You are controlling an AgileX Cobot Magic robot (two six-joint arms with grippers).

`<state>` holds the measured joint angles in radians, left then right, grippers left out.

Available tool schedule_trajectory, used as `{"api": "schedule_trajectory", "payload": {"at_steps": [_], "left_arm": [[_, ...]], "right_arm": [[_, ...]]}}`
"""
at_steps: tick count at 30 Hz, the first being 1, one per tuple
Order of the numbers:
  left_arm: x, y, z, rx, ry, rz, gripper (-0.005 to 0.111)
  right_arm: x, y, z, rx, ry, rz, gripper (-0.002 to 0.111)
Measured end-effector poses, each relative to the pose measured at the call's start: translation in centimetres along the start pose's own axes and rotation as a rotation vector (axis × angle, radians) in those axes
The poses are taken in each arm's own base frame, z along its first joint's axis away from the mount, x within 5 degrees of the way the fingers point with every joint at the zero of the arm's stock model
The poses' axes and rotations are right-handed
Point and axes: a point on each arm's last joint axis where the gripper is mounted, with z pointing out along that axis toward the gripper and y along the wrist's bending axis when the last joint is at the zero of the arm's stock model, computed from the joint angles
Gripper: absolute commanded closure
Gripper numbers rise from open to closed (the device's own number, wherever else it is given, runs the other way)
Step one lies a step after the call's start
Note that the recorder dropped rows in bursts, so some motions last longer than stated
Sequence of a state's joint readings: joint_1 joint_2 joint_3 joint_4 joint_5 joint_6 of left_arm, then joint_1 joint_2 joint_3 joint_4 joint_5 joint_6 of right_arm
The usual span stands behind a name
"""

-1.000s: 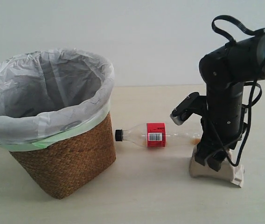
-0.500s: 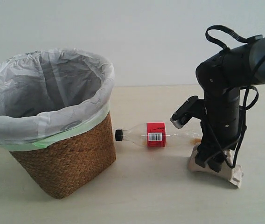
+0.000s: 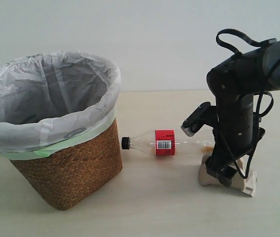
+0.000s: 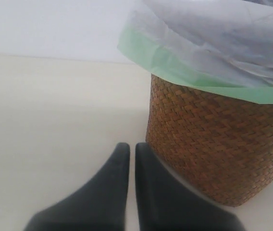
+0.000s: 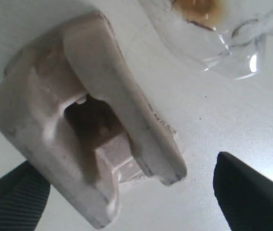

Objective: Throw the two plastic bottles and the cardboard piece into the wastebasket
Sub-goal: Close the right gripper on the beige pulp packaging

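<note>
The cardboard piece (image 3: 227, 179) lies on the table (image 3: 155, 202) at the lower right of the exterior view, and the right gripper (image 3: 222, 173) stands over it with its two fingers spread wide on either side, not closed on it. Just left of it the red-labelled bottle (image 3: 164, 143) lies on its side, black cap almost touching the wastebasket (image 3: 68, 175) at left. The left gripper (image 4: 128, 159), fingers pressed together, hovers well above the table beside the wicker wall.

wastebasket (image 3: 76, 177) — rough woven wicker | cardboard piece (image 5: 74, 120) — matt moulded pulp
</note>
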<state>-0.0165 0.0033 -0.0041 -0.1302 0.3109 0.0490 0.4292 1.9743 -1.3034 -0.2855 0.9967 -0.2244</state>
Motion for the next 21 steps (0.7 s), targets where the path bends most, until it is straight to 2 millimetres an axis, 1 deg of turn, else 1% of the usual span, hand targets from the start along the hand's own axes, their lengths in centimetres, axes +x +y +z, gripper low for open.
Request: {"api": "schedule_trajectory", "payload": {"at_steps": [5,10,17,18,19,21], "left_arm": [[0.00,0.00,0.00,0.000,0.000,0.000,0.103],[0.00,0.00,0.00,0.000,0.000,0.000,0.103],[0.00,0.00,0.00,0.000,0.000,0.000,0.103],[0.00,0.00,0.00,0.000,0.000,0.000,0.103],[0.00,0.00,0.00,0.000,0.000,0.000,0.103],[0.00,0.00,0.00,0.000,0.000,0.000,0.103]], "right_arm": [[-0.13,-0.03,0.00,0.003,-0.014,0.000,0.026],[-0.54,0.33,0.04,-0.036,-0.056,0.032,0.026],[-0.73,0.57,0.17,-0.061,-0.070,0.023,0.026],[-0.73,0.57,0.17,-0.061,-0.070,0.023,0.027],[-0.75,0.57,0.17,-0.062,-0.073,0.024,0.031],[-0.77,0.63,0.16,-0.068,-0.074,0.028,0.045]]}}
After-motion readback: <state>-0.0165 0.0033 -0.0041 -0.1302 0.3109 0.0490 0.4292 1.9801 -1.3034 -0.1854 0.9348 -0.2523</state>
